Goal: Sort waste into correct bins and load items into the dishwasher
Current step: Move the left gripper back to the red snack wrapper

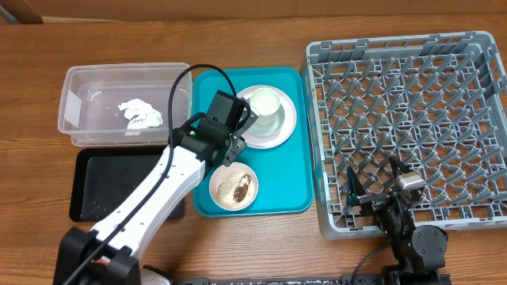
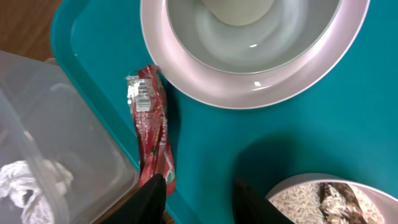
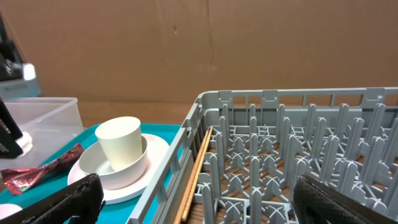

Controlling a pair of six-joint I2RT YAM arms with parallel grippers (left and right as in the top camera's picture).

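Note:
The red-and-white wrapper [image 2: 152, 124] lies on the teal serving tray [image 2: 205, 137], between the clear tub [image 2: 56, 137] and the plate [image 2: 249, 87]. My left gripper [image 2: 199, 199] is open well above the tray, its left finger at the wrapper's near end. The crumpled napkin [image 1: 140, 115] lies in the clear tub [image 1: 79, 87]. The black tray [image 1: 103, 190] sits in front of it. A bowl [image 3: 115, 167] with a pale cup [image 3: 120, 142] stands on the plate [image 1: 285, 131]. A small bowl of rice and brown scraps [image 1: 234, 188] sits at the tray's front. My right gripper [image 3: 205, 205] is open over the grey dish rack [image 1: 412, 127].
A wooden stick [image 3: 196, 171] lies along the rack's left inner wall. The left arm [image 1: 158, 190] reaches over the black tray and the teal tray's left side. A cardboard wall [image 3: 217, 43] stands behind the table.

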